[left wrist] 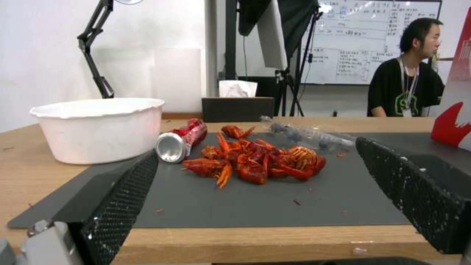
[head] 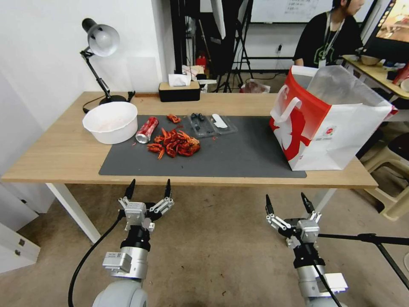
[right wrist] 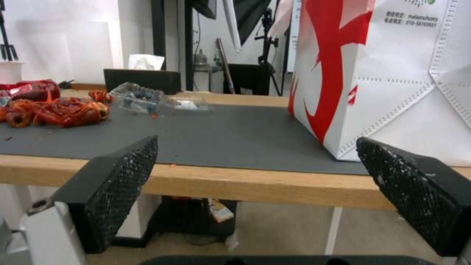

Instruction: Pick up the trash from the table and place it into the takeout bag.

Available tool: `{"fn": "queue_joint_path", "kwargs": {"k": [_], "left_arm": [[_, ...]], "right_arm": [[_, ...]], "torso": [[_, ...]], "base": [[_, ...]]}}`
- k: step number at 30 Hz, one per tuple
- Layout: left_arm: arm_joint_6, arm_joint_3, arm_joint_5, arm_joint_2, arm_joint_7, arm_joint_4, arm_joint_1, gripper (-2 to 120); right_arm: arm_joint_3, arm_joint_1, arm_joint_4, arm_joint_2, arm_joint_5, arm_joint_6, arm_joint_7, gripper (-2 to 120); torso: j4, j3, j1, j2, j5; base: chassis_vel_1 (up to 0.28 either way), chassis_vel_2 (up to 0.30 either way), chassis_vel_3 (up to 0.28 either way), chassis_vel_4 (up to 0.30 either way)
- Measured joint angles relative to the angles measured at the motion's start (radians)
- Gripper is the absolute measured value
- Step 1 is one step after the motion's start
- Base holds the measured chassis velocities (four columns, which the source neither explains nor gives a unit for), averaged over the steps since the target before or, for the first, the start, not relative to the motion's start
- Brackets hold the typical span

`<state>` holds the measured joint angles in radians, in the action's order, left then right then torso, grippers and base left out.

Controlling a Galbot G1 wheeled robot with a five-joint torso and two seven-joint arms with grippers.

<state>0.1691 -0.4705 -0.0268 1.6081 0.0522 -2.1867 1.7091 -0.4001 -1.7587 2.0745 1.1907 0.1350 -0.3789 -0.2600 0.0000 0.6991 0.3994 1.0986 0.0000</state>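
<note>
- The leftovers [head: 174, 144] are a heap of red crawfish shells sitting on the dark grey mat [head: 238, 155], left of its middle. One stray bit of shell lies a little further back.
- Just beside the heap on its left is the red soda can [head: 147, 129], lying on its side with the silver end pointing toward the robot.
- Behind the heap, toward the far edge of the mat, there's a clear plastic tray [head: 212, 124] lying open with some small dark things in it, can't really tell what they are.
- A white bowl [head: 110, 121] stands left of the can, partly on the mat's corner and partly on the bare wood of the table [head: 59, 157].
- The takeout bag [head: 328, 123] stands upright and open at the right end of the mat, well apart from the trash.
- Left gripper [head: 148, 188] hangs in front of the table's near edge, higher than the tabletop, fingers spread wide, holding nothing.
- Right gripper [head: 289, 202] is the same deal further right, spread apart and empty.
- A desk lamp [head: 99, 55] and a black tissue box [head: 179, 90] sit at the back.
</note>
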Motion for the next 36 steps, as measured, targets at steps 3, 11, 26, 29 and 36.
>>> {"fn": "queue_joint_path", "kwargs": {"k": [3,11,26,29,36], "left_arm": [[-0.001,0.000,0.001,0.000,0.000,0.005,-0.005,100],[-0.002,-0.017,-0.033,-0.024,0.015,0.019,-0.045,100],[-0.147,-0.041,-0.361,-0.279,0.059,0.115,-0.283,100],[-0.177,-0.040,-0.461,-0.337,0.059,0.163,-0.344,100],[-0.244,-0.023,-0.610,-0.426,0.043,0.257,-0.464,100]], "right_arm": [[-0.001,0.004,-0.003,-0.001,0.003,-0.001,-0.001,100],[0.020,0.044,-0.013,-0.013,0.012,0.009,0.000,100],[0.028,0.064,-0.002,-0.004,0.005,0.044,0.002,100],[0.029,0.065,-0.001,0.002,-0.003,0.050,0.001,100],[0.028,0.065,0.000,0.008,-0.015,0.060,-0.002,100]], "torso": [[0.0000,0.000,0.000,0.000,0.0000],[0.0003,0.000,0.000,0.000,0.0001],[0.0000,0.000,0.000,0.000,-0.0001],[-0.0001,0.000,0.000,0.000,-0.0001],[-0.0001,0.000,0.000,0.000,-0.0002]], "base": [[0.000,0.000,0.000,0.000],[0.000,0.000,0.000,0.000],[0.000,0.000,0.000,0.000],[0.000,0.000,0.000,0.000],[0.000,0.000,0.000,0.000]]}}
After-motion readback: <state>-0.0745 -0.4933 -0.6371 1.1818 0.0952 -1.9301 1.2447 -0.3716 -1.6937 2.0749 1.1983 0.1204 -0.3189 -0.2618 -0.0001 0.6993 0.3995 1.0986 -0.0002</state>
